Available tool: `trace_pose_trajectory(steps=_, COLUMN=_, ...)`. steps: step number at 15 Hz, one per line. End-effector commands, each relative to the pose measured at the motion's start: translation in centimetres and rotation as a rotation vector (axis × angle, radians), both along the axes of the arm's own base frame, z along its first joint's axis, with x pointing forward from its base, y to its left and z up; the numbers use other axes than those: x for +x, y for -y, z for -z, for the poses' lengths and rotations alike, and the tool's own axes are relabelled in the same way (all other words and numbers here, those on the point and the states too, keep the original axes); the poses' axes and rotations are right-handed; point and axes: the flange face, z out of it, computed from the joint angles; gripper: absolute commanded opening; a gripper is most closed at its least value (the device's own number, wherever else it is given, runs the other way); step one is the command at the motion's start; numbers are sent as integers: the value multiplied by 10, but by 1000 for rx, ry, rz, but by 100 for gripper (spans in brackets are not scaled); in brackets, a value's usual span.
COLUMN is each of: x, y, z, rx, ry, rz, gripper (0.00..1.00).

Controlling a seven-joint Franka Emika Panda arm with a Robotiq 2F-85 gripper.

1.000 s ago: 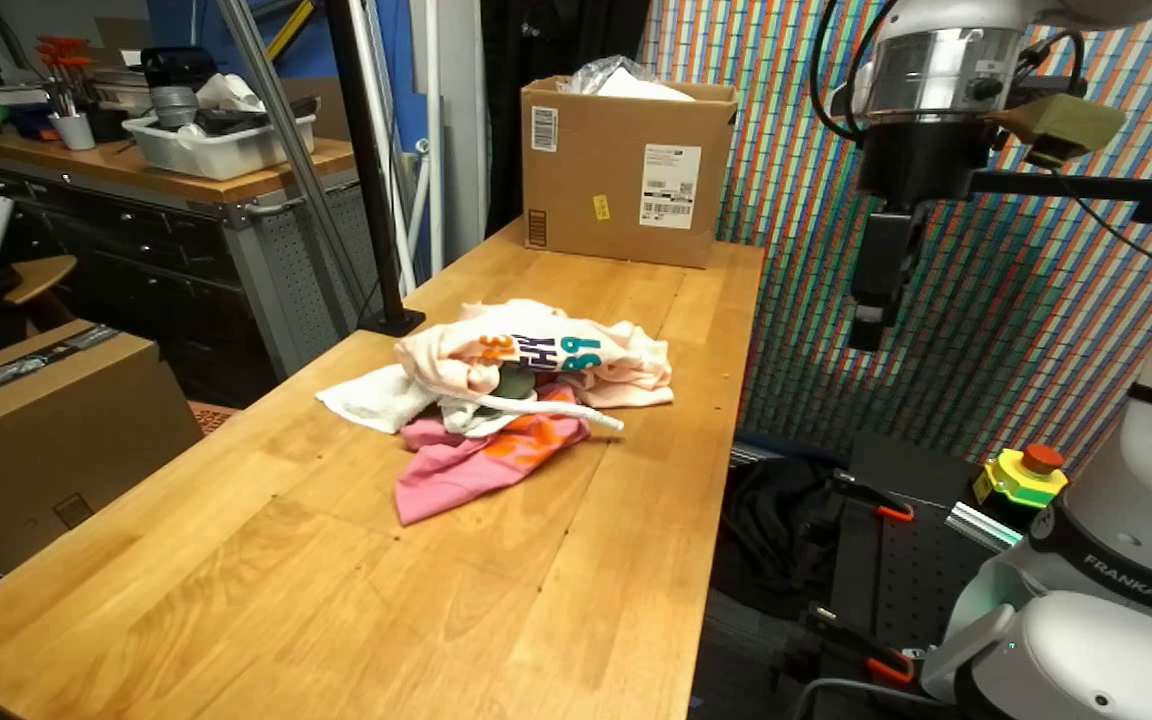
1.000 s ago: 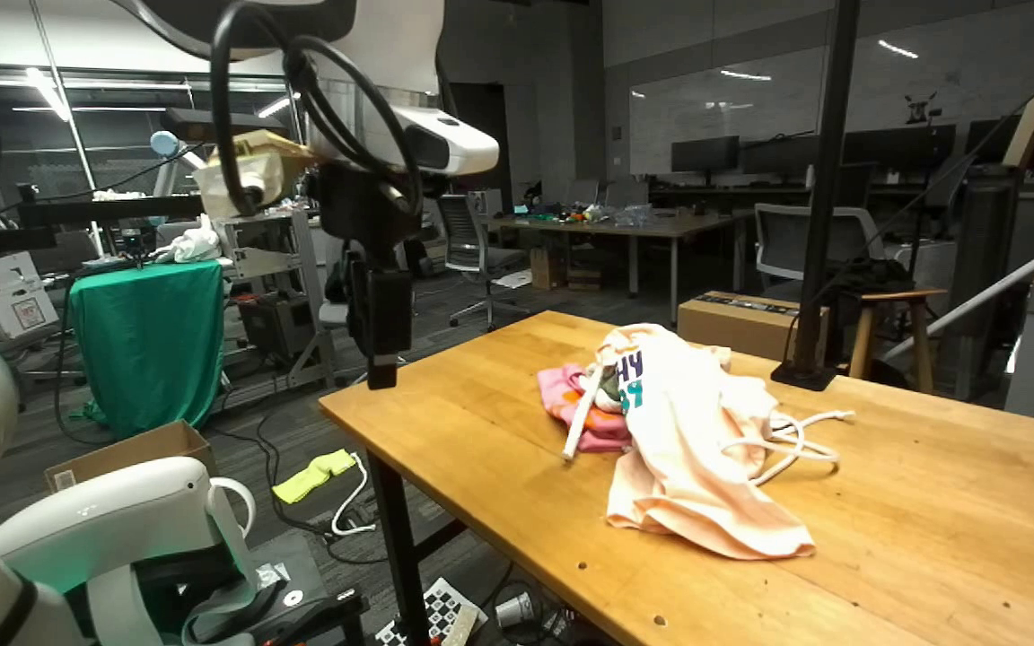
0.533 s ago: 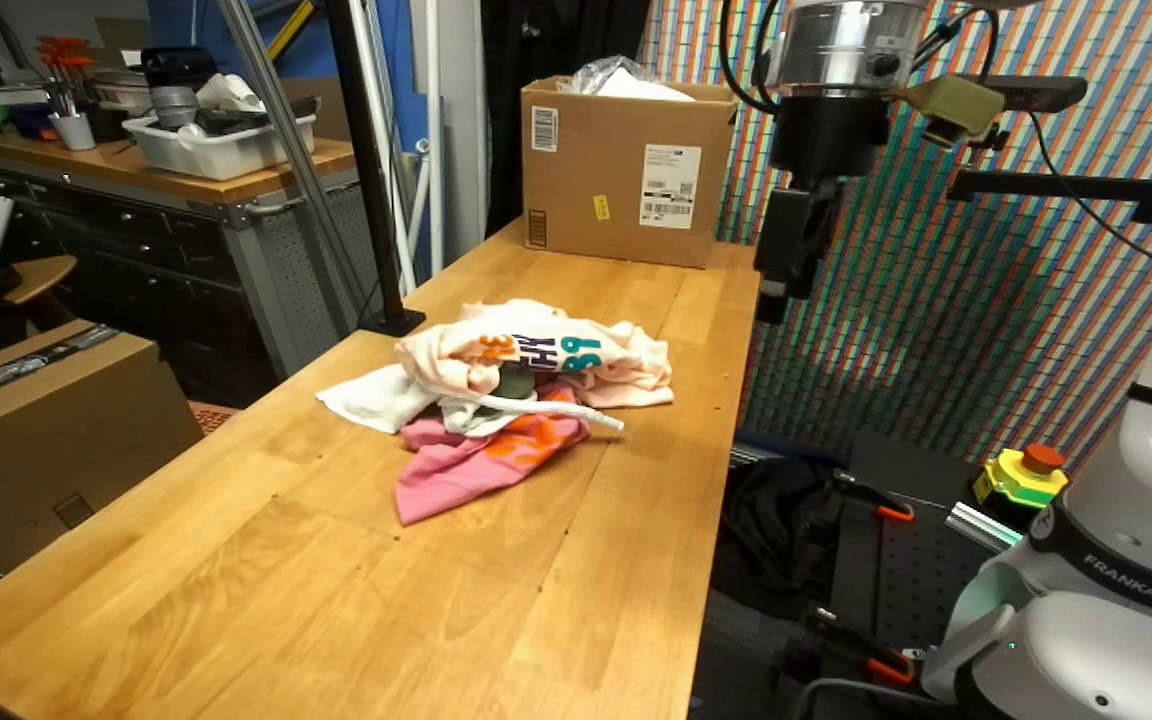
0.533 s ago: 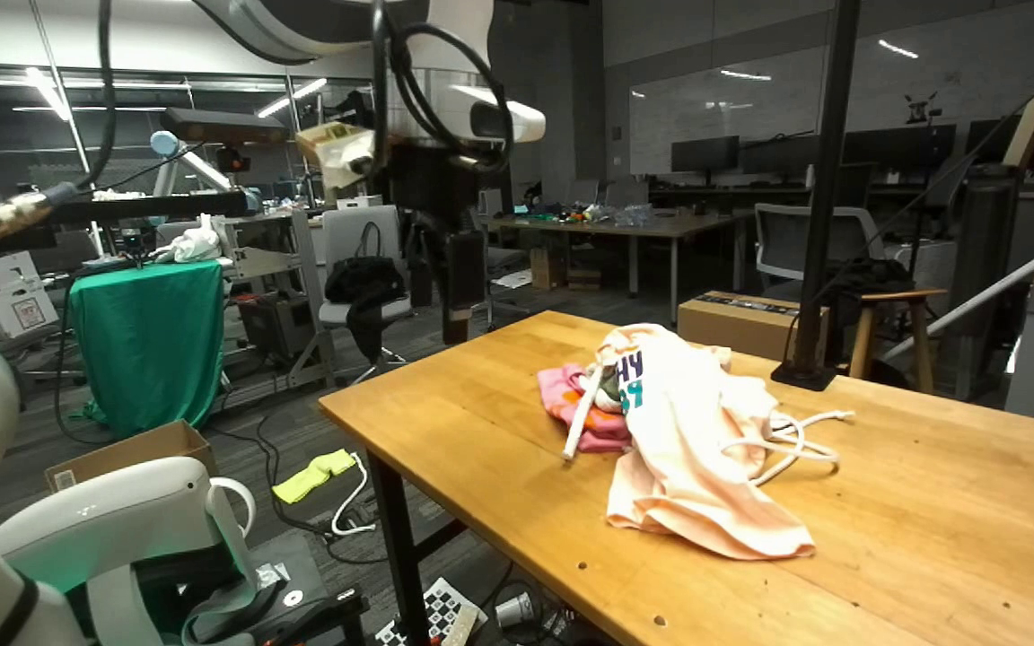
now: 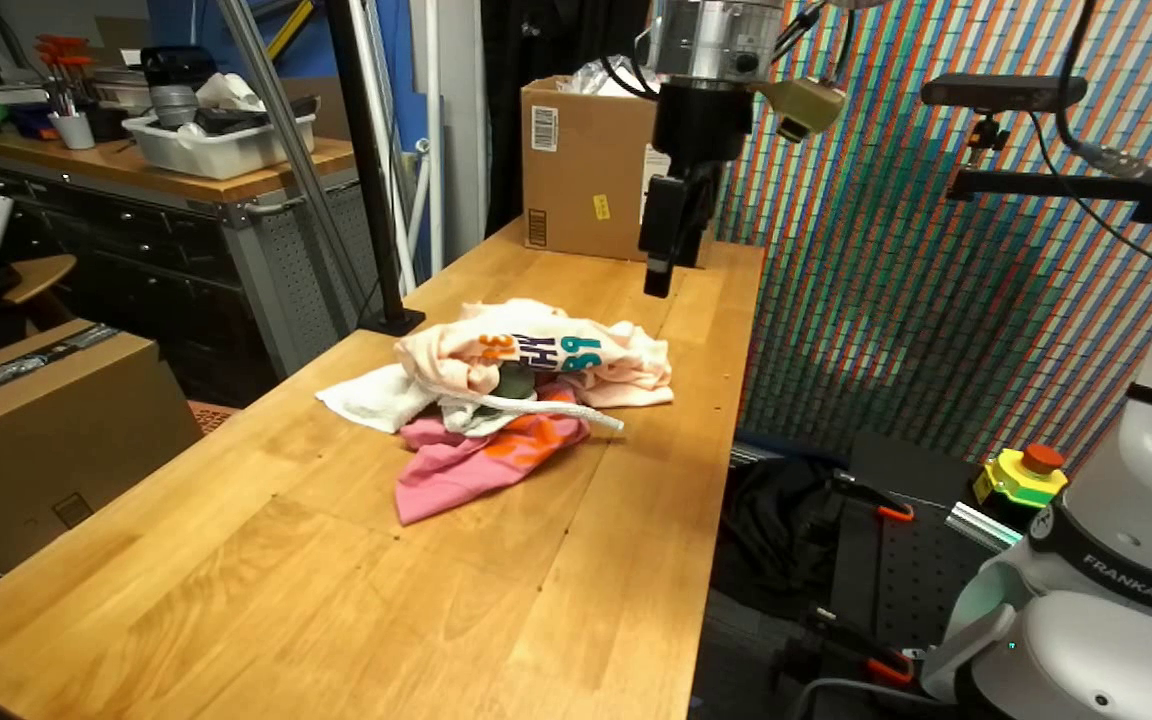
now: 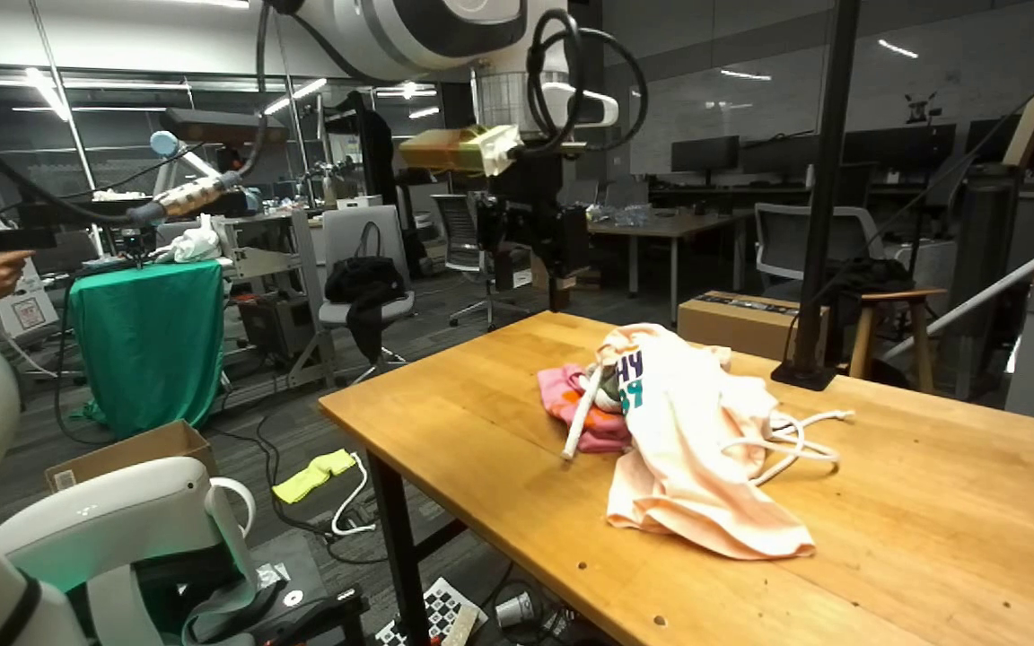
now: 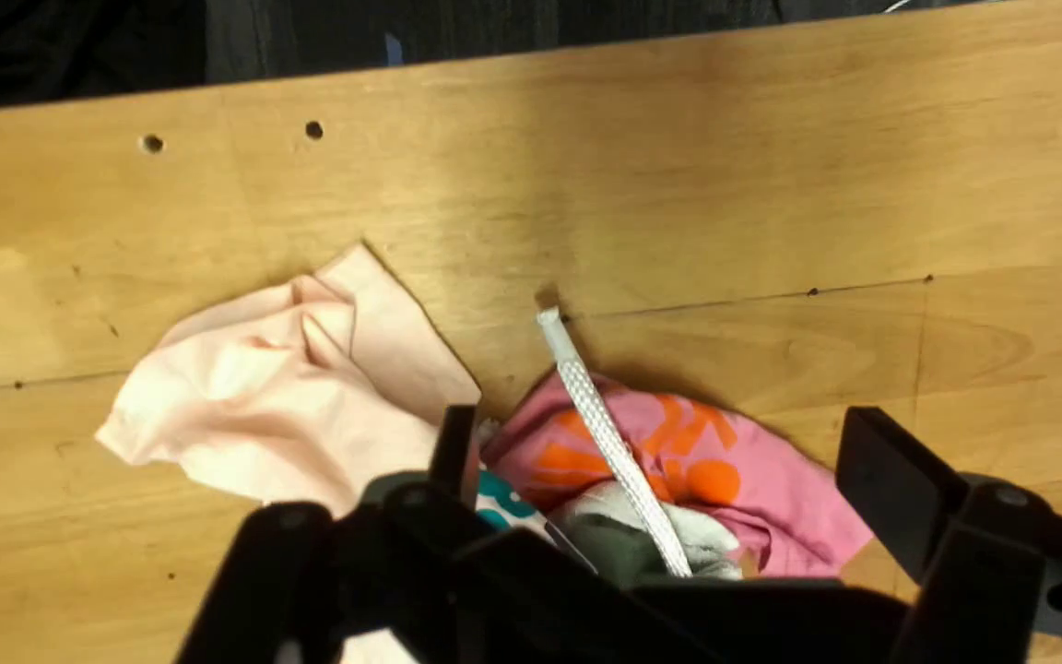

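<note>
Aloft, the end effector (image 7: 660, 447) hangs spread; in the wrist view, peach cloth (image 7: 273, 415) lies left of pink cloth (image 7: 775, 484).

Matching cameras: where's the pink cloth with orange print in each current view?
In an exterior view: pink cloth, below and mostly left of centre.
In an exterior view: pink cloth, below and right of centre.
In the wrist view: pink cloth, below and mostly right of centre.
Shared landmark: the white cord crossing over it, in all three.

Wrist view downward; tabletop (image 7: 752, 184) in all
</note>
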Motion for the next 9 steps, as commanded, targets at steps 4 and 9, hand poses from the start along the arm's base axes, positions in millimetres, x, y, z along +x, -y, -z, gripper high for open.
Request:
trace_pose_trajectory(steps=4, x=65, y=-16, z=16, rx=-31, ry=96, rz=-165, gripper=100)
trace_pose_trajectory(steps=9, x=96, y=-28, z=46, rx=-59, ry=171, rz=-216, gripper=100)
